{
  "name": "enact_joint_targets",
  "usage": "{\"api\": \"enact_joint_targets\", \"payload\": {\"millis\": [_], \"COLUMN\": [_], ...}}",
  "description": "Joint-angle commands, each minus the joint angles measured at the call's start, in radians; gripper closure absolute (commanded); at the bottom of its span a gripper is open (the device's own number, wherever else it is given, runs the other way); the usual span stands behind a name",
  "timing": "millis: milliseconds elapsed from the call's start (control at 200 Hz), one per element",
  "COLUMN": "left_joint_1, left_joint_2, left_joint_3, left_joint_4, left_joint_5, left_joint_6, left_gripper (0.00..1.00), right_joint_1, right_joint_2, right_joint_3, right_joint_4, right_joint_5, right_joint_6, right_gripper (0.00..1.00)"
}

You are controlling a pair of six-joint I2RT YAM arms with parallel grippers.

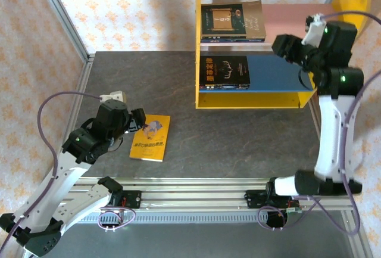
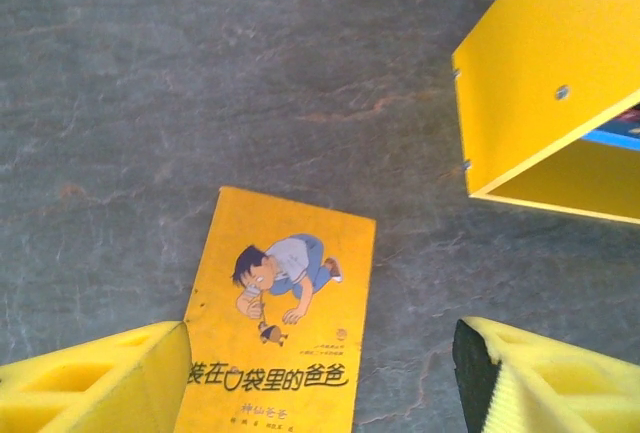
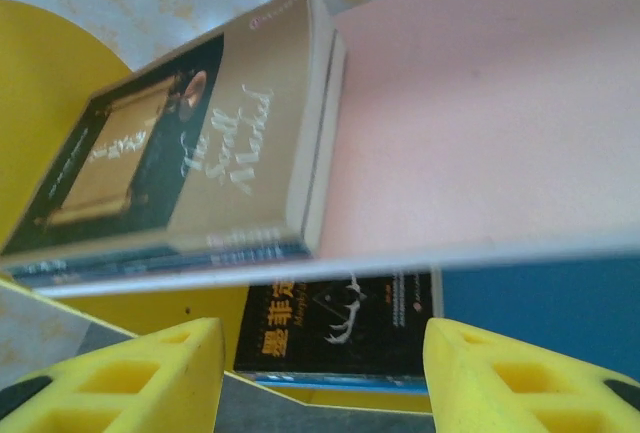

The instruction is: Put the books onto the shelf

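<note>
Yellow book point(image 2: 280, 303), bottom edge cut off

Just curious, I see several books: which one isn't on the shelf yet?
The yellow cartoon-cover book: it lies on the table, while the dark ones sit on the shelf.

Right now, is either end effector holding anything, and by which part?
Nothing held. Left end effector is open over the flat yellow cartoon-cover paperback; right end effector is open, empty, facing the yellow-sided shelf.
</note>
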Motion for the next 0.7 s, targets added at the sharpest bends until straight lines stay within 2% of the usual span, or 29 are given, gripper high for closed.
{"api": "enact_joint_targets", "payload": {"millis": [0,140,315,496,696], "left_joint_1": [0.012,0.010,0.007,-0.017,-0.048], "left_joint_2": [0.036,0.091,0.173,0.275,0.431], "left_joint_3": [-0.067,-0.171,-0.260,-0.272,-0.259], "left_joint_4": [-0.005,0.051,0.155,0.186,0.246], "left_joint_5": [-0.057,-0.050,-0.012,-0.034,-0.030], "left_joint_6": [-0.064,-0.114,-0.150,-0.158,-0.156], "left_gripper": [0.30,0.31,0.31,0.31,0.33], "right_joint_1": [0.010,0.086,0.259,0.438,0.572], "right_joint_2": [-0.172,-0.365,-0.542,-0.591,-0.591], "right_joint_3": [-0.200,-0.524,-0.873,-1.110,-1.291], "right_joint_4": [0.085,0.160,0.231,0.277,0.381], "right_joint_5": [0.096,0.081,0.153,0.208,0.245], "right_joint_6": [0.039,0.139,0.254,0.342,0.433], "right_gripper": [0.44,0.44,0.44,0.44,0.44]}}
